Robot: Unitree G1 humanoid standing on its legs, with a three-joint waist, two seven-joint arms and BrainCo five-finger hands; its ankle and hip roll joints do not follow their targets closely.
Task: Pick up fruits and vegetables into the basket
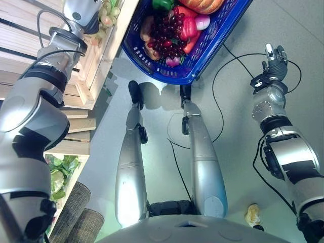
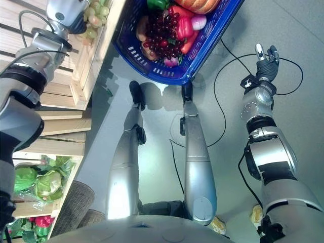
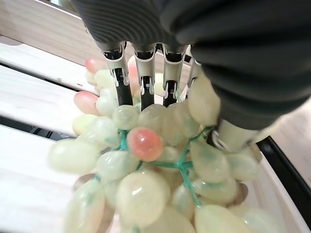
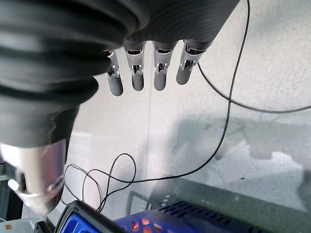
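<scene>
2 arms are in my view: my left robot hand (image 3: 160,63) has its fingers curled down over a bunch of pale green plastic grapes (image 3: 146,179) lying in the light wooden crate (image 1: 104,55), gripping it. My right robot hand (image 4: 146,73) hangs over the grey floor (image 4: 204,121) with straight, relaxed fingers, holding nothing. Between them sits the blue plastic basket (image 1: 202,55), already loaded with dark red grapes (image 1: 167,33), red peppers and an orange pumpkin (image 1: 202,5).
</scene>
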